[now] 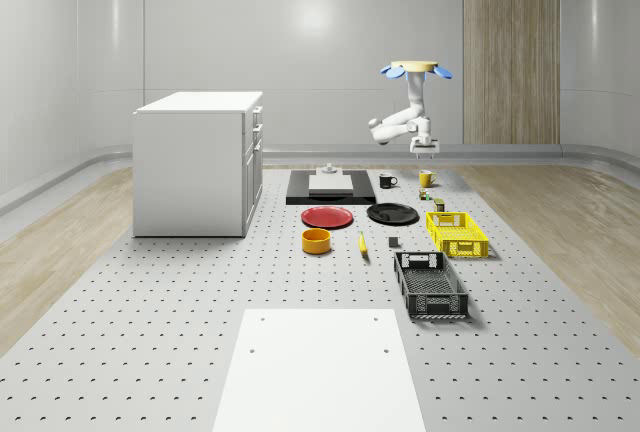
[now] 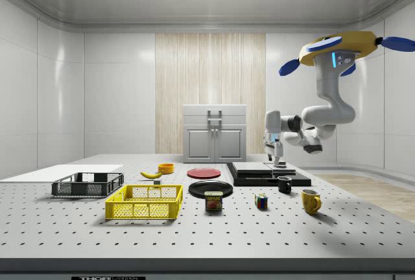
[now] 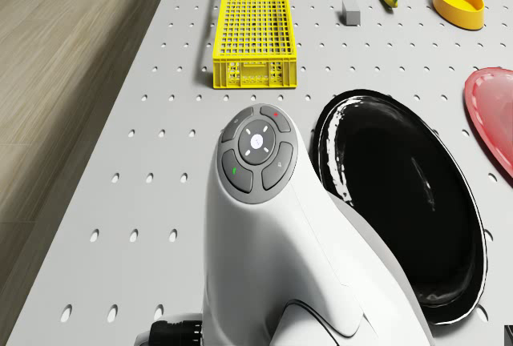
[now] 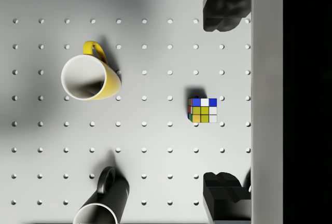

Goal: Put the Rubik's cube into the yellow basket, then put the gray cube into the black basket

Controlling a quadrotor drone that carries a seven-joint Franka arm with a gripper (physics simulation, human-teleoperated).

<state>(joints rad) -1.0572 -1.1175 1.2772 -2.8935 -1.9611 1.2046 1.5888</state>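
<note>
Approaching the small multicoloured Rubik's cube (image 4: 203, 110) is the step in hand, and I judge the task as barely begun: nothing is held and both baskets are without cubes. The drone (image 2: 342, 48) hovers high above the far right part of the perforated grey surface (image 1: 150, 352), with the arm bent down beneath it.

Tool state: the two-finger tool (image 4: 223, 99) is released and holds nothing; in the wrist view its dark fingertips (image 4: 224, 11) stand wide apart, with the Rubik's cube on the surface between and well below them.

Positions:
- The Rubik's cube lies on the surface, near the yellow ceramic mug (image 4: 89, 78) and the black ceramic mug (image 4: 101, 203), apart from both, and well clear of the edge of the flat black platform (image 2: 269, 177).
- The yellow plastic mesh basket (image 1: 456, 233) lies nearer the whole-scene camera than the cube; the black plastic mesh basket (image 1: 430, 285) lies nearer still.
- The small gray cube (image 3: 350, 12) sits on the surface beside the yellow basket.

To do this step well, I would:
1. Shift so the cube sits midway along the finger line; it appears slightly off to one side.
2. Align the fingers with two flat faces.
3. Descend straight, keeping clear of the platform edge and both mugs.
4. Clench only once the fingertips bracket the cube's middle.
</note>
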